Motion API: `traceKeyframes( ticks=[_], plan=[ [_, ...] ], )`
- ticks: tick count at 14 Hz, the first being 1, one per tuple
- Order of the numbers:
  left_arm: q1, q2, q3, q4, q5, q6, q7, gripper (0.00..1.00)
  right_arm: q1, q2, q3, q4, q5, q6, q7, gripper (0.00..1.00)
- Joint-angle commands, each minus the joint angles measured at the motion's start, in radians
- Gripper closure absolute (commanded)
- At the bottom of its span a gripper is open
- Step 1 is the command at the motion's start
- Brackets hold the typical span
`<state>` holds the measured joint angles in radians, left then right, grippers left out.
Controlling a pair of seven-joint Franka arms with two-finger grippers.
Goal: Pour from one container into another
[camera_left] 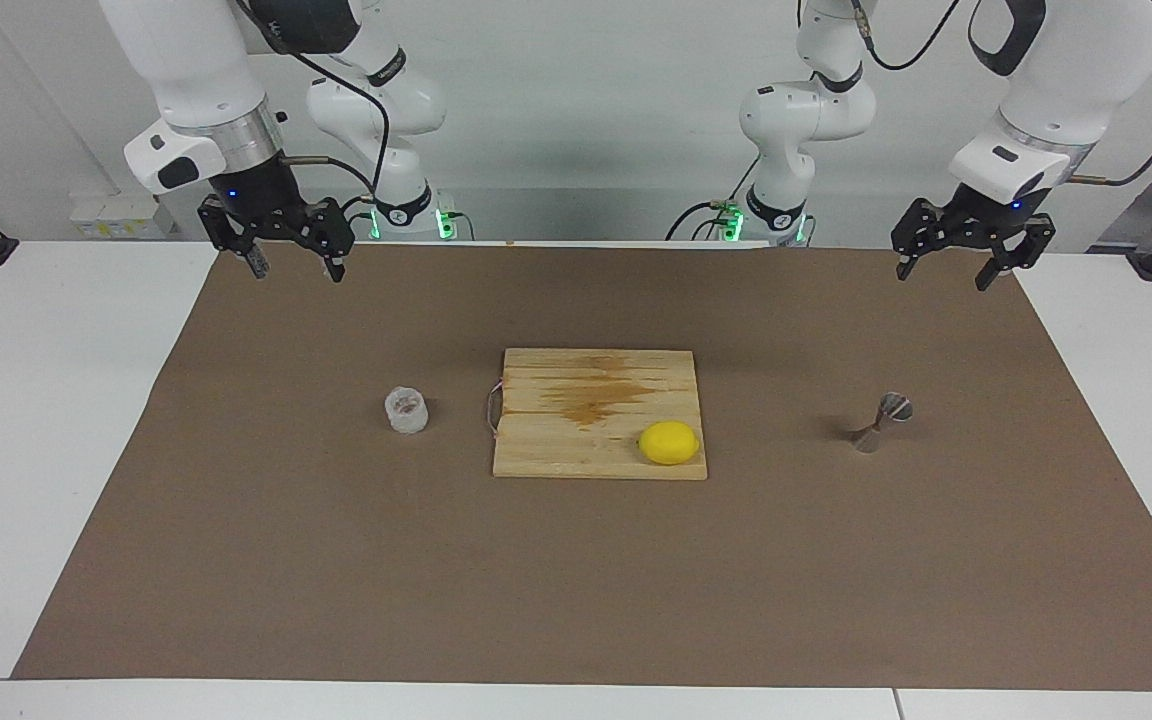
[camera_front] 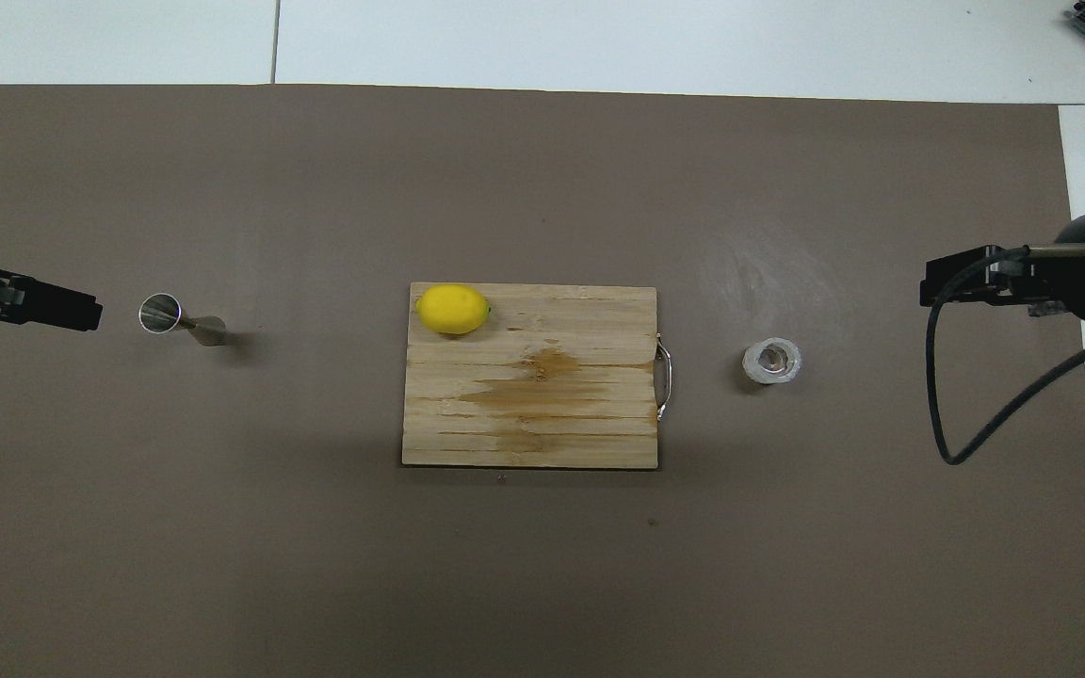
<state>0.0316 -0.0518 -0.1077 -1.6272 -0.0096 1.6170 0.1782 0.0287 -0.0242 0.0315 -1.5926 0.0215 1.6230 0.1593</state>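
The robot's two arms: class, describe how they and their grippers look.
Both arms are glossy white with rounded joints, metal wrist rings and black cables. The left gripper and right gripper are black, two-fingered, with a blue light above. Green lights glow at the bases.

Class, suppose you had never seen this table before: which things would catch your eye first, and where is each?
The bright yellow lemon stands out, lying on a corner of the stained wooden cutting board mid-table. Beside the board, the knobbly clear glass cup stands toward the right arm's end and the silvery hourglass-shaped metal jigger toward the left arm's. The open left claw and right claw wait above the mat's edge.
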Motion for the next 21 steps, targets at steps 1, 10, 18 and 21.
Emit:
traceKeyframes(
  ticks=[1,10,18,21],
  plan=[
    [-0.001,0.003,0.003,0.009,0.008,0.009,0.003,0.00,-0.012,-0.005,0.007,0.000,0.012,-0.014,0.000,0.00],
    [-0.001,0.006,0.005,0.007,0.002,0.035,-0.002,0.00,-0.012,-0.005,0.007,0.000,0.012,-0.014,0.000,0.00],
    [0.059,0.058,0.005,0.006,-0.094,0.020,-0.133,0.00,-0.012,-0.005,0.007,0.000,0.012,-0.014,0.000,0.00],
    [0.132,0.090,0.005,0.007,-0.188,0.009,-0.232,0.00,-0.012,-0.005,0.007,-0.001,0.012,-0.012,0.000,0.00]
  ],
)
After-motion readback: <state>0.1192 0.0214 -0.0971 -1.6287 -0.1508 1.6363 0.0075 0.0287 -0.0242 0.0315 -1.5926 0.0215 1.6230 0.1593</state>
